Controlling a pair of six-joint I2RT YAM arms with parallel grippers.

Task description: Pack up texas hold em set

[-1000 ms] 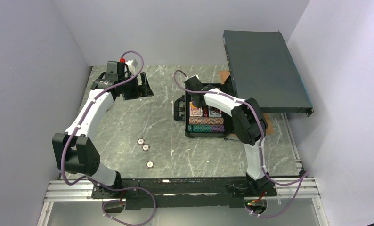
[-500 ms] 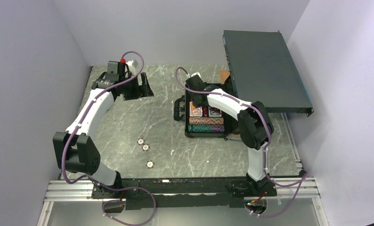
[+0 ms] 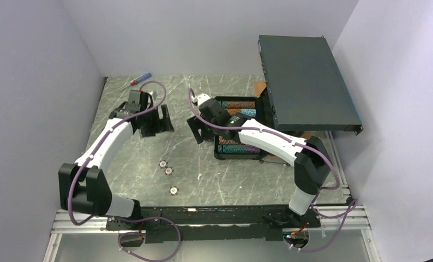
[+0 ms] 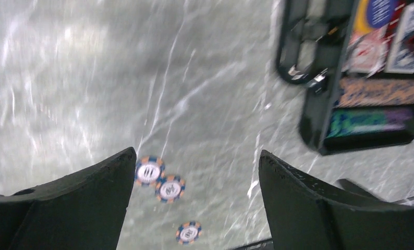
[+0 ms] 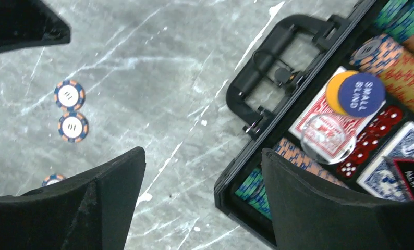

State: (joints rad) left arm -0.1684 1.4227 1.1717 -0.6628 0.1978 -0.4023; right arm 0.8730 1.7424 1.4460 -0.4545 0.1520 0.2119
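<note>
The texas hold em set's dark case (image 3: 241, 156) lies open right of centre, with rows of striped chips, a red deck (image 5: 325, 125), a blue deck (image 5: 398, 161), red dice (image 5: 369, 143) and a "small blind" button (image 5: 361, 94) inside. Three loose striped chips (image 3: 169, 171) lie on the table left of it, also in the left wrist view (image 4: 169, 188). My right gripper (image 3: 199, 130) hangs open over the case's black handle (image 5: 262, 67), empty (image 5: 203, 152). My left gripper (image 3: 156, 128) hovers open and empty (image 4: 197, 155) further left, above the table.
A large flat dark rack box (image 3: 307, 82) stands tilted at the back right, beside the case. A red-and-blue-handled screwdriver (image 3: 139, 79) lies at the far left corner. A brown piece (image 3: 259, 87) shows behind the case. Grey walls close in on the marbled table (image 3: 132, 158).
My right gripper has opened and drawn back leftward from inside the case to above its handle. My left arm has moved nearer and lower, uncovering the screwdriver.
</note>
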